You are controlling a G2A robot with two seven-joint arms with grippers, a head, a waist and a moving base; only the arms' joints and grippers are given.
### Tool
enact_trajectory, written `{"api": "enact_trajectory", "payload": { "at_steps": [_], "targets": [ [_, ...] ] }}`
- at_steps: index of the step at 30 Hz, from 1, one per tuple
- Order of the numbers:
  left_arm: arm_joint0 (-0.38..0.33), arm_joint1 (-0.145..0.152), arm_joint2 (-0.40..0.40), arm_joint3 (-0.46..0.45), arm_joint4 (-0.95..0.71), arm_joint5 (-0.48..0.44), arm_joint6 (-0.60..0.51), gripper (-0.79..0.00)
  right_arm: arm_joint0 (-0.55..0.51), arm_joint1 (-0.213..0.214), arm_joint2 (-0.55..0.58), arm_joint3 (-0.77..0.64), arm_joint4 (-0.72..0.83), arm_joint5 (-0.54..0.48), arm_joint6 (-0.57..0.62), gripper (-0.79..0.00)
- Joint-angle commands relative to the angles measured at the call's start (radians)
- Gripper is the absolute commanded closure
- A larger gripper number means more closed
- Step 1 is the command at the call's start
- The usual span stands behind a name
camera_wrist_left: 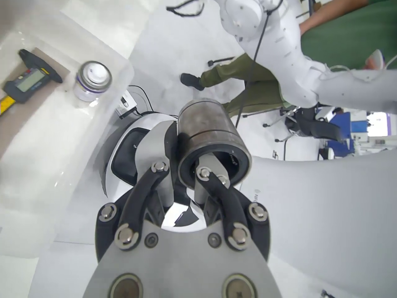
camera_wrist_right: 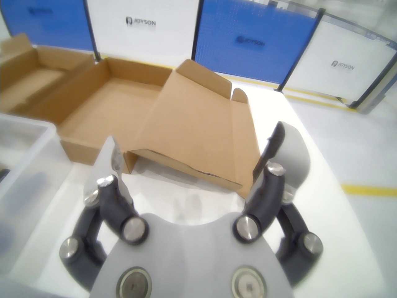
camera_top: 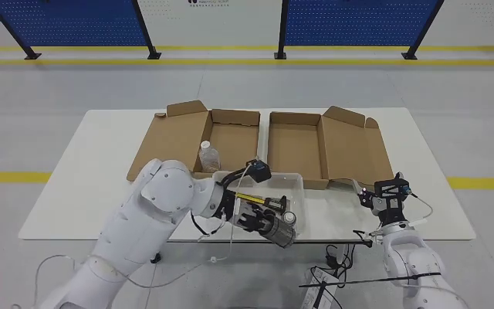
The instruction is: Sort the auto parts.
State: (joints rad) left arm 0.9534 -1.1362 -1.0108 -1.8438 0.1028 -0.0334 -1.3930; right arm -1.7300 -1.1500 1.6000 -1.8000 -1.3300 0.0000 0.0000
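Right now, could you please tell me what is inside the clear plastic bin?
A digital caliper and a small metal-topped can sit in the bin. The left arm covers part of its floor from above.

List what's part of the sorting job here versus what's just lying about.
Job: metal sleeve in left gripper; caliper and small can in clear bin; bottle at left box; right box.
Lying about: blue partitions; loose cables.

A white table is carrying three containers. Two open cardboard boxes are lying side by side toward the far edge, the left box and the right box, with flaps spreading outward. A clear plastic bin is sitting at the near edge, just in front of both.
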Motion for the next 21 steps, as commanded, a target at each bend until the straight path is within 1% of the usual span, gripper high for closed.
{"api": "enact_trajectory", "payload": {
  "at_steps": [1,6,9,13,16,18,19,21],
  "targets": [
    [-0.006,0.0,-0.006,0.002,-0.002,0.005,0.042,0.0,0.0,0.0,0.0,0.0,0.0,0.0,0.0,-0.785],
    [-0.061,0.001,-0.022,0.05,0.052,0.008,0.091,0.0,0.0,0.0,0.0,0.0,0.0,0.0,0.0,-0.785],
    [-0.101,-0.002,-0.022,0.078,0.08,0.017,0.146,0.0,0.0,0.0,0.0,0.0,0.0,0.0,0.0,-0.785],
    [-0.148,-0.012,-0.001,0.114,0.11,0.037,0.227,0.0,0.0,0.0,0.0,0.0,0.0,0.0,0.0,-0.785],
    [-0.184,-0.018,0.033,0.139,0.17,0.058,0.259,0.0,0.0,0.0,0.0,0.0,0.0,0.0,0.0,-0.785],
    [-0.2,-0.024,0.053,0.158,0.172,0.069,0.274,0.0,0.0,0.0,0.0,0.0,0.0,0.0,0.0,-0.785],
    [-0.209,-0.027,0.062,0.171,0.182,0.078,0.282,0.0,0.0,0.0,0.0,0.0,0.0,0.0,0.0,-0.785],
    [-0.218,-0.034,0.078,0.206,0.184,0.128,0.311,0.0,0.0,0.0,0.0,0.0,0.0,0.0,0.0,-0.785]
  ]
}}
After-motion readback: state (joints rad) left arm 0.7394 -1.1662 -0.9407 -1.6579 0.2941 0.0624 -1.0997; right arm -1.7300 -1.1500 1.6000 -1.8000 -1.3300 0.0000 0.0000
